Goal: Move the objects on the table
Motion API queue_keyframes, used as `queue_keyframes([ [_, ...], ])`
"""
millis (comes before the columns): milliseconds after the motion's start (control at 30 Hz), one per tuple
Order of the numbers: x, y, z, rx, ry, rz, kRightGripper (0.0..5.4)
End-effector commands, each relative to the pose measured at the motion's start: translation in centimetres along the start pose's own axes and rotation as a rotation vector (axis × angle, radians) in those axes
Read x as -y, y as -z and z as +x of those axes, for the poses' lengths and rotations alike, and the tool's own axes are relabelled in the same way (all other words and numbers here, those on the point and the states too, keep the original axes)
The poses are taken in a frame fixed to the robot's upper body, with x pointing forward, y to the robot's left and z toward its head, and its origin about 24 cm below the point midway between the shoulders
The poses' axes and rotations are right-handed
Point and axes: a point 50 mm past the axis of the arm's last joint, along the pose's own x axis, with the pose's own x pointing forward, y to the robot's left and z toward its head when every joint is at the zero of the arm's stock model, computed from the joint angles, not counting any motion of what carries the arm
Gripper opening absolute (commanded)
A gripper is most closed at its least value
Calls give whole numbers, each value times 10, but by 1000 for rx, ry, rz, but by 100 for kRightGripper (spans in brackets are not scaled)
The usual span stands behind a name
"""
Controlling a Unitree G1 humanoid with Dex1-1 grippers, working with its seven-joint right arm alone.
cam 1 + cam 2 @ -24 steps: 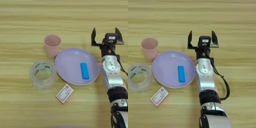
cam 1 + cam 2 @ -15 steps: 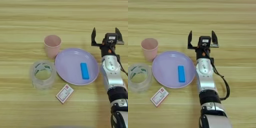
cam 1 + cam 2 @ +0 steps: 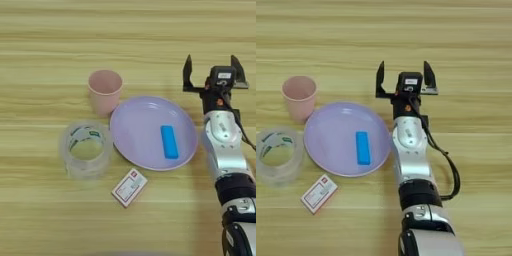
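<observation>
The right gripper [image 3: 404,77] hangs over bare wood on the far-right side of the layout, its two black fingers spread wide apart and pointing away toward the far edge, with nothing between them, so it is carrying nothing at this moment. Just to its left sits the lavender plate [image 3: 135,135], round and shallow, and the blue block [image 3: 169,142] lies flat inside it, toward the plate's right half, its long side running near to far; that puts the block within short reach of the arm, which comes up from the near edge beside the plate's right rim. The silver forearm [image 3: 410,155] runs close along that rim, and whether it touches the plate I cannot tell. The pink cup [image 3: 105,91] stands upright just off the plate's far-left edge, mouth up, close enough that it looks to be touching or nearly so. Left of the plate is a clear roll of tape [image 3: 86,149], lying on its side ring-up, apart from the cup. The white-and-red box [image 3: 129,187] lies flat on the table [image 3: 60,45] just near of the plate, turned at an angle, touching nothing. With the fingers wide and empty beside the plate, my reading is that the hand is poised between grasps, free to drop on whichever piece comes next.
</observation>
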Motion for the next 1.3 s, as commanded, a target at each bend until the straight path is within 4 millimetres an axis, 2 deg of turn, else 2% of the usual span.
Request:
queue_keyframes([
  [33, 6, -40, 14, 146, -46, -28, 535],
  [233, 22, -72, 5, 143, -158, -84, 535],
  [400, 30, -81, -2, 15, -292, -49, 535],
  [600, 25, -79, -18, -255, -517, 176, 535],
  [800, 21, -74, -26, -434, -587, 288, 535],
  [1067, 4, -68, -48, -557, -740, 161, 535],
  [1300, -2, -60, -69, -650, -846, 30, 535],
])
